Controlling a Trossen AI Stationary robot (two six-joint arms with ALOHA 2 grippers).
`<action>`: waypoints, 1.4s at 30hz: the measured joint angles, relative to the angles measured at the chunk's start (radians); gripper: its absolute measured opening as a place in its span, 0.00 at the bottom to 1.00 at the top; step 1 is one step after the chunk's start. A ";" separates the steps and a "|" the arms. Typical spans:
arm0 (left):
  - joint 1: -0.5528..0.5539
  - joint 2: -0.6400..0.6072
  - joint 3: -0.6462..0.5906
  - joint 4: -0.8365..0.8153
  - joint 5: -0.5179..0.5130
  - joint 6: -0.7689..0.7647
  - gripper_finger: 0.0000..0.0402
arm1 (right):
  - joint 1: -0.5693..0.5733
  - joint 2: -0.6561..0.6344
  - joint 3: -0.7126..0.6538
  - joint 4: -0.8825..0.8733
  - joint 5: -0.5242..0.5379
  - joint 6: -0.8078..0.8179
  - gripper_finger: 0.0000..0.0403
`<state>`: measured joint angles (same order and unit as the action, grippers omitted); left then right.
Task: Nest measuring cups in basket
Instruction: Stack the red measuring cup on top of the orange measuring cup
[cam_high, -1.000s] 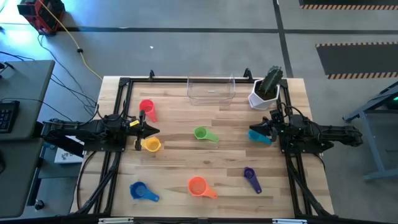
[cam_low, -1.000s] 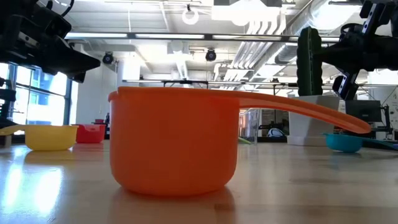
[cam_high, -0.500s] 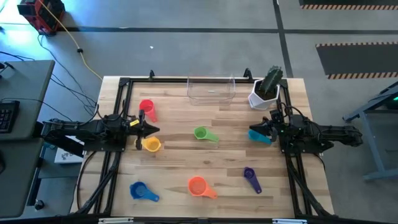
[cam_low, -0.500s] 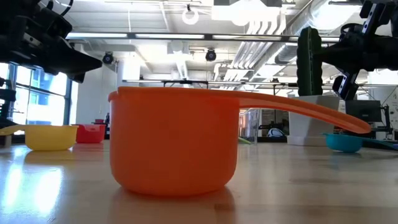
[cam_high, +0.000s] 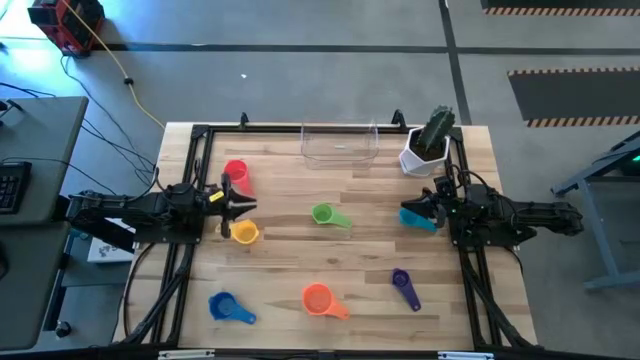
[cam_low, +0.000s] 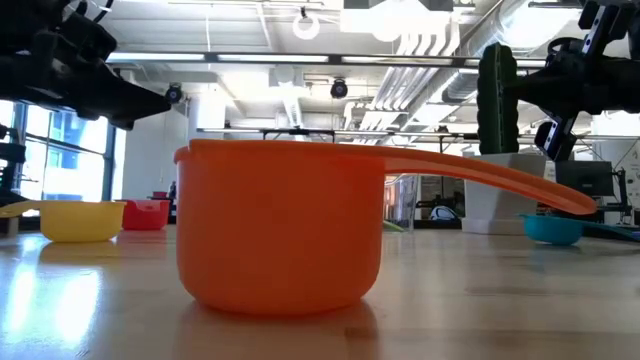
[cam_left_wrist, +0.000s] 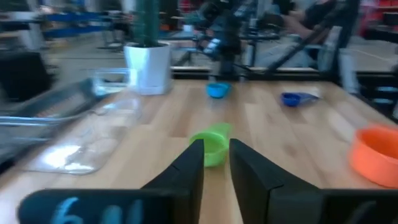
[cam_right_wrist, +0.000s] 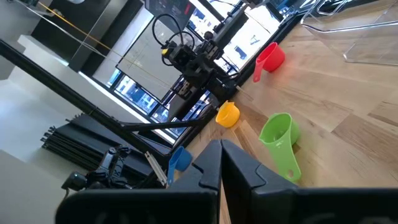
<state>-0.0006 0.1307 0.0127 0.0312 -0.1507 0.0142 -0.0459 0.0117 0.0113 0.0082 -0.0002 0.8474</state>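
Note:
Seven measuring cups lie apart on the wooden table, each on its base: red (cam_high: 236, 175), yellow (cam_high: 244, 233), green (cam_high: 325, 215), teal (cam_high: 420, 220), purple (cam_high: 403, 285), orange (cam_high: 318, 299) and blue (cam_high: 225, 306). The clear basket (cam_high: 340, 143) stands at the far edge with nothing in it. My left gripper (cam_high: 250, 208) hovers level at the table's left, between the red and yellow cups, slightly open; the green cup (cam_left_wrist: 211, 143) shows through its gap (cam_left_wrist: 216, 149). My right gripper (cam_right_wrist: 221, 144) hovers level at the right, shut, above the teal cup (cam_low: 552, 228).
A white pot with a green cactus (cam_high: 425, 150) stands at the far right, beside the basket. A black frame (cam_high: 200, 135) runs along the table's edges. The orange cup (cam_low: 280, 230) fills the middle of the low view.
My left gripper has opened a little while staying in place. No cup has moved.

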 joint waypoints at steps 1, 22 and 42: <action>0.000 0.000 0.000 0.009 -0.044 -0.006 0.20 | 0.000 0.000 0.000 0.000 0.000 0.000 0.00; 0.043 0.133 0.273 -0.085 -0.201 0.410 0.23 | 0.000 0.000 0.000 0.000 0.000 0.000 0.00; 0.347 0.759 0.731 -0.482 -0.334 -0.030 0.23 | 0.000 0.000 0.000 0.000 0.000 0.000 0.00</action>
<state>0.3464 0.8892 0.7433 -0.4510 -0.4845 -0.0160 -0.0460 0.0120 0.0110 0.0082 0.0002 0.8476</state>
